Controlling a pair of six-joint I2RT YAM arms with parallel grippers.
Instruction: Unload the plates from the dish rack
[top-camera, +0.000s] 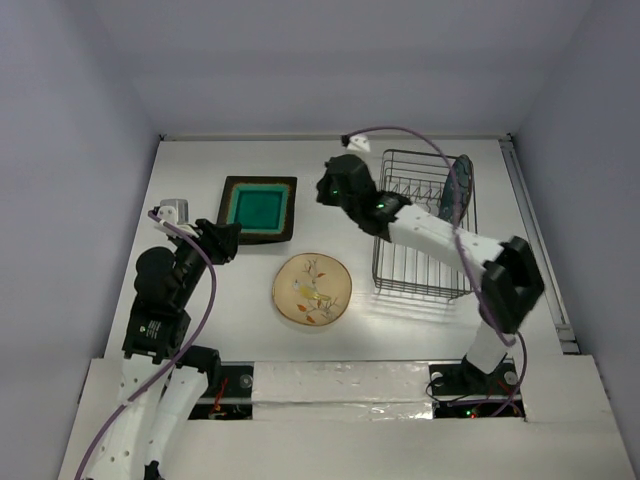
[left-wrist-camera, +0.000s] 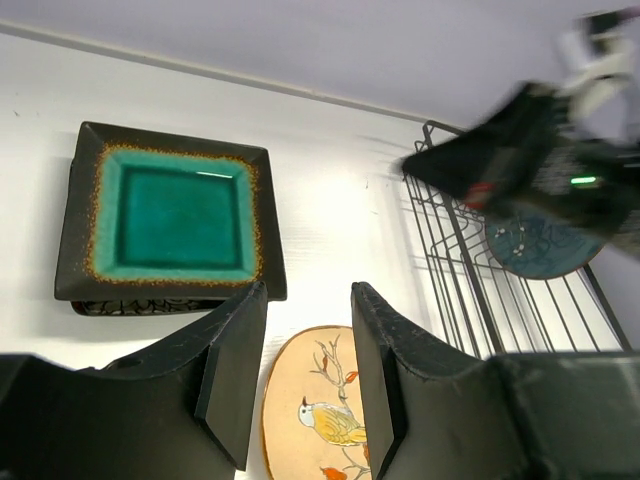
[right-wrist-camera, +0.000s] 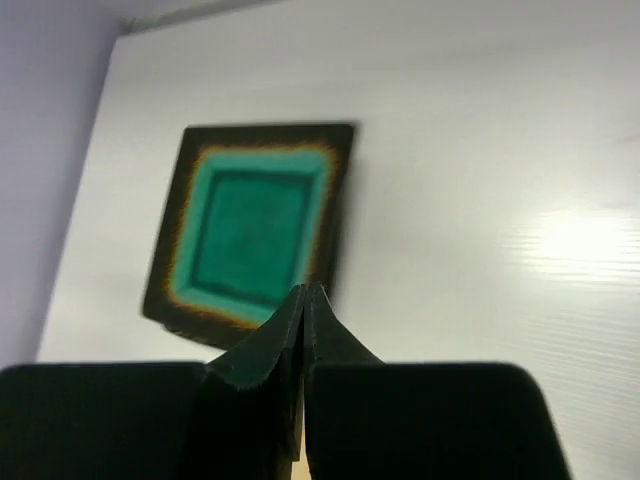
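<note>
The dark square plate with a teal centre (top-camera: 258, 208) (left-wrist-camera: 170, 215) (right-wrist-camera: 255, 225) lies flat at the back left of the table. The patterned edge of a black plate (left-wrist-camera: 120, 307) peeks out beneath it. A cream round plate with a bird and branch (top-camera: 312, 290) (left-wrist-camera: 320, 420) lies in front of it. In the dish rack (top-camera: 425, 270) (left-wrist-camera: 470, 300) a round blue-teal plate (top-camera: 458, 190) (left-wrist-camera: 540, 248) stands on edge at the right side. My right gripper (top-camera: 325, 190) (right-wrist-camera: 305, 290) is shut and empty, hovering left of the rack. My left gripper (top-camera: 228, 240) (left-wrist-camera: 308, 292) is open and empty, above the gap between the teal and cream plates.
The right arm (left-wrist-camera: 520, 150) reaches across the rack's left part. White walls close in the table at the back and both sides. A rail (top-camera: 535, 240) runs along the right edge.
</note>
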